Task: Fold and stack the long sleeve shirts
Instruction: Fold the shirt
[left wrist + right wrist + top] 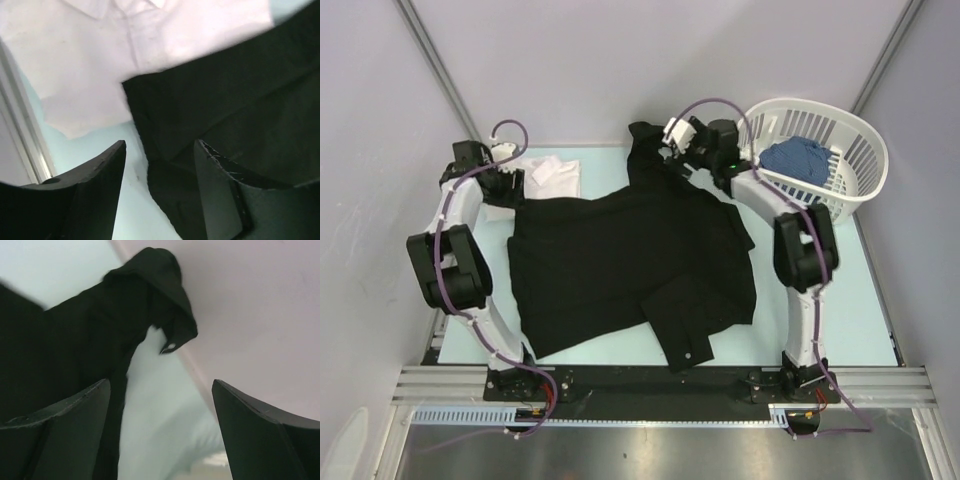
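Observation:
The black long sleeve shirt lies spread across the middle of the table, one sleeve folded over its near right part. A white long sleeve shirt sits folded at the back left. My left gripper hovers at the black shirt's far left corner. In the left wrist view that gripper is open, with the black shirt edge and the white shirt below it. My right gripper is over the bunched far end of the black shirt. In its wrist view it is open and empty, the black shirt to its left.
A white slatted basket stands at the back right, holding a blue cloth. Grey walls close in the table at the back and sides. The right arm's elbow stands between the basket and the black shirt.

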`<state>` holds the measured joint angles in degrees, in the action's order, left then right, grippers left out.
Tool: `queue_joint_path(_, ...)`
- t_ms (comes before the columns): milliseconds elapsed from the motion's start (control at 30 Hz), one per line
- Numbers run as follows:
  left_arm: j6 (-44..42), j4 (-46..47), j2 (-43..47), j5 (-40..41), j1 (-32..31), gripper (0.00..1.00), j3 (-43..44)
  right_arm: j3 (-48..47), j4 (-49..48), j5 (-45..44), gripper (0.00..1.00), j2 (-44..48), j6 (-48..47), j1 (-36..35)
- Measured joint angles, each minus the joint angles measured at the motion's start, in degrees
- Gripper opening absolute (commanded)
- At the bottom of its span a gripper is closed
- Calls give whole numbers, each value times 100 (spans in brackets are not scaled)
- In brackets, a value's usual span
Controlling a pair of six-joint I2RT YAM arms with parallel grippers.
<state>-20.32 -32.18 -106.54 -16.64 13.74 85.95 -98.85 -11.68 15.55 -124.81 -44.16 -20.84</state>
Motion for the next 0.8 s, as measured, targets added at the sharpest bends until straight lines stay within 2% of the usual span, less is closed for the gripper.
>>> queue_joint_path(100,-575,-573,168,-382,-66,64,87,249,1403,597,77,994,-151,197)
queue_joint_path(200,-1303,-1211,487,-599,-568,64,-109,310,2756,1185,68,1749,-332,446)
queue_joint_path(333,-2046,-1829,1038,-699,-1556,64,-1034,584,4225,1611,59,2094,-697,675)
queue_joint_path(400,-2249,-2096,1176,-730,-1808,63,-1537,1058,4850,1661,57,2031,-837,667)
queue_joint_path(600,-2494,-2243,1185,-114,-1687,60,-2413,2221,5764,1342,49,1349,-1012,614)
queue_joint_path(800,-2529,-1976,1137,533,-1661,53,-2586,2280,5871,1019,44,1353,-1209,649)
